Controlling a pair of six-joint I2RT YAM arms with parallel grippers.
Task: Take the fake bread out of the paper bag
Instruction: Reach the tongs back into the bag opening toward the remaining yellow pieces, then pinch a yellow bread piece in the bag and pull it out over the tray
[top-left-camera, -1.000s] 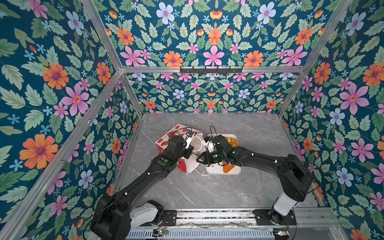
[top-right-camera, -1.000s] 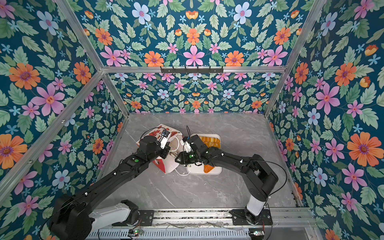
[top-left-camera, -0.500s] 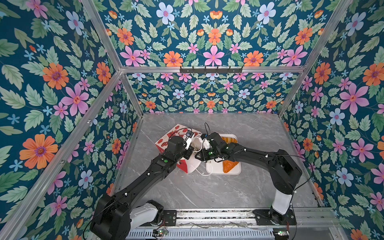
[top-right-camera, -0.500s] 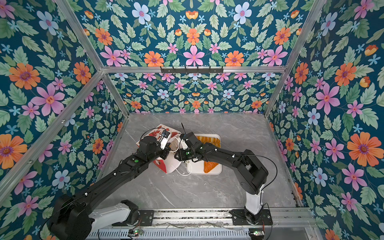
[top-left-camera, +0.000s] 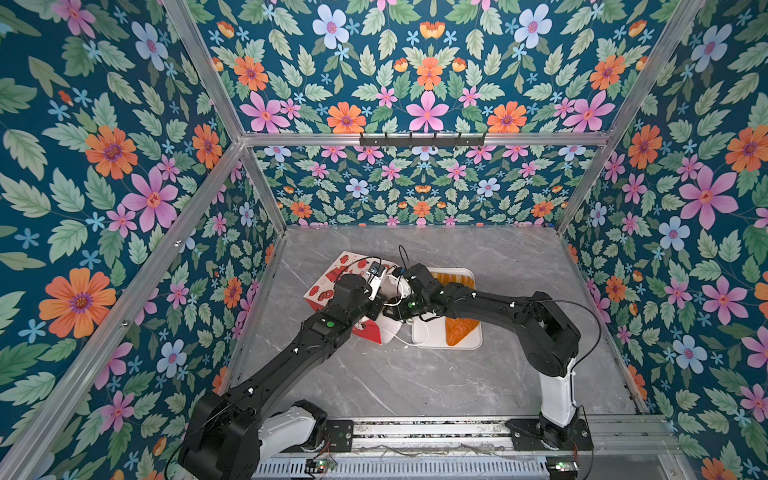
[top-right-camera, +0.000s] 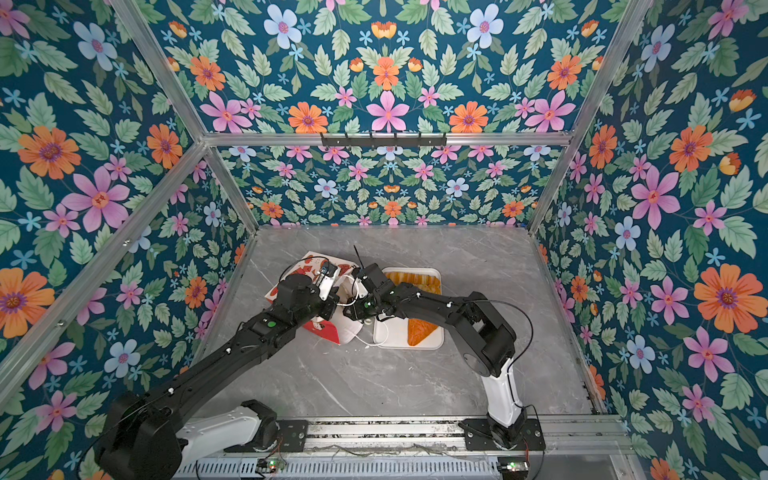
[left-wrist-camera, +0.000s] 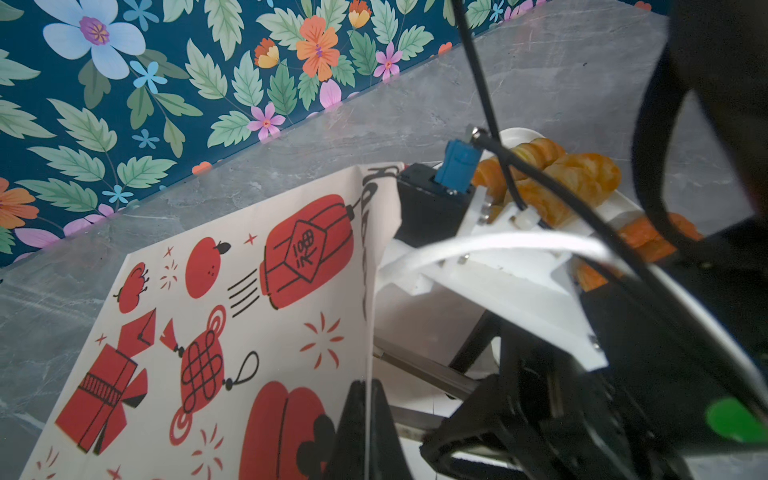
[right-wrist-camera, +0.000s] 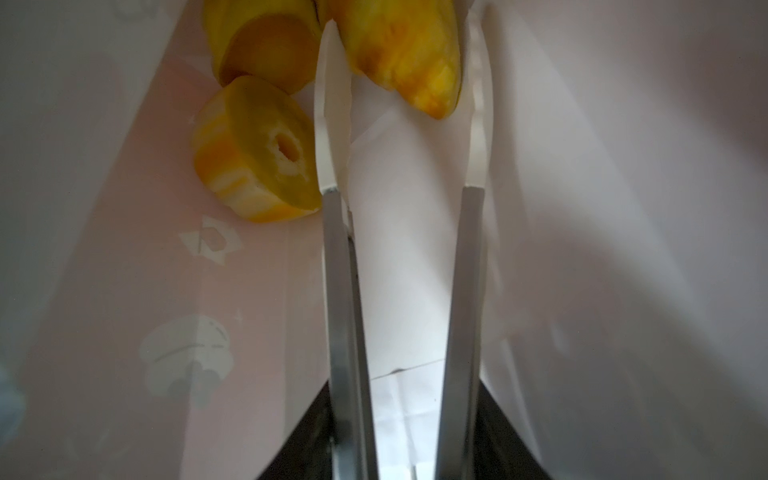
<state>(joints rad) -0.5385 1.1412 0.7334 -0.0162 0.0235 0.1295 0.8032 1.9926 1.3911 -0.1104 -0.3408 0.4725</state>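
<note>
Right arm has moved from tray (top-left-camera: 436, 343) into paper bag (top-left-camera: 324, 286) mouth.
Right jaws half open astride fake bread (right-wrist-camera: 403, 54), contact unclear; left jaws clamped on bag edge. Top views hide bag interior.

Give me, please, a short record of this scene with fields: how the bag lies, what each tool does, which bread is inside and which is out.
paper bag: on its side, mouth toward the white tray
left tool: shut on the edge of the bag's mouth
right tool: inside the bag, jaws apart, a yellow pastry between the tips
inside the bag: that pastry, a ring, a bun
on the tray: long striped loaf, orange triangle
</note>
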